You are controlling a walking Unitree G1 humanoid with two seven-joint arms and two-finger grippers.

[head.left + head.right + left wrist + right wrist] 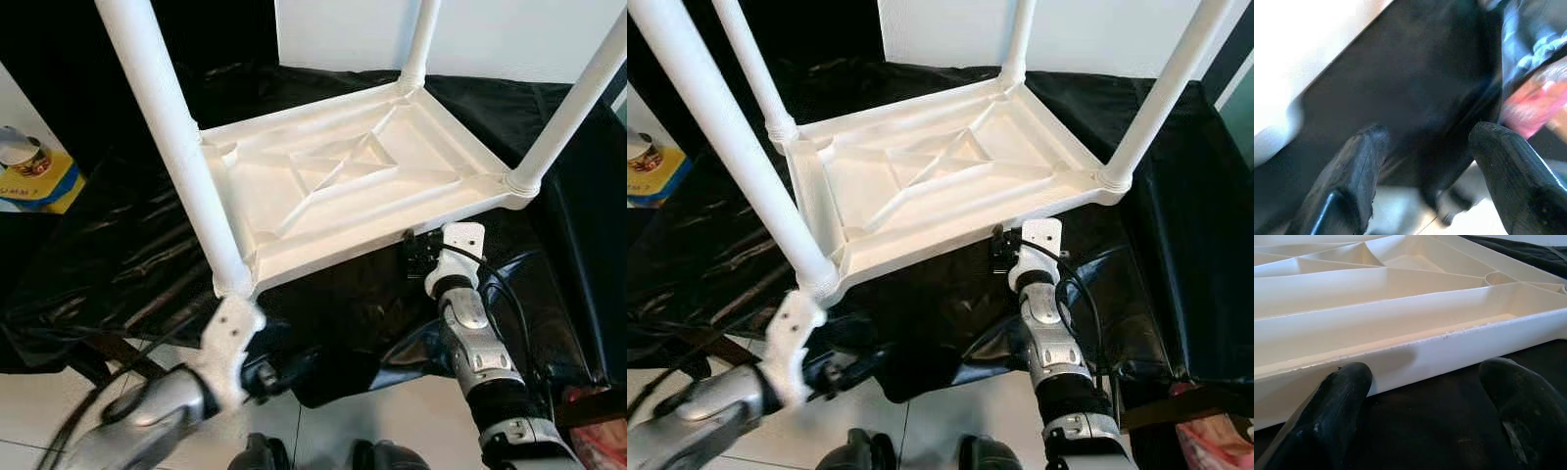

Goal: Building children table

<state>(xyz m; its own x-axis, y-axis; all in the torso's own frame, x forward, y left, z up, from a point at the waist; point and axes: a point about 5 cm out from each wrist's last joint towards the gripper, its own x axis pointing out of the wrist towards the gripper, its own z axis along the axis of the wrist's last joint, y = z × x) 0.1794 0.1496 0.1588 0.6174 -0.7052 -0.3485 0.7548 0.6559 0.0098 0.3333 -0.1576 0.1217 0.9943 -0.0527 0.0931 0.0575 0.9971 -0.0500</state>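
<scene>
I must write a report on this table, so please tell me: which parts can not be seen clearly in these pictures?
- Legs: tops cut off by the upper edge in both eye views.
- Tabletop: it lies upside down, so its top face is hidden against the black sheet.
- Left gripper: the left wrist view is blurred; the pink thing beyond it cannot be identified.
- Yellow box: cut off by the left edge, print too small.

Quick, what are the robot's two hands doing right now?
Left gripper: open, holding nothing, below the near corner of the upturned white table.
Right gripper: open, empty, facing the table's near edge.

White table lies upside down, four legs up.
</scene>
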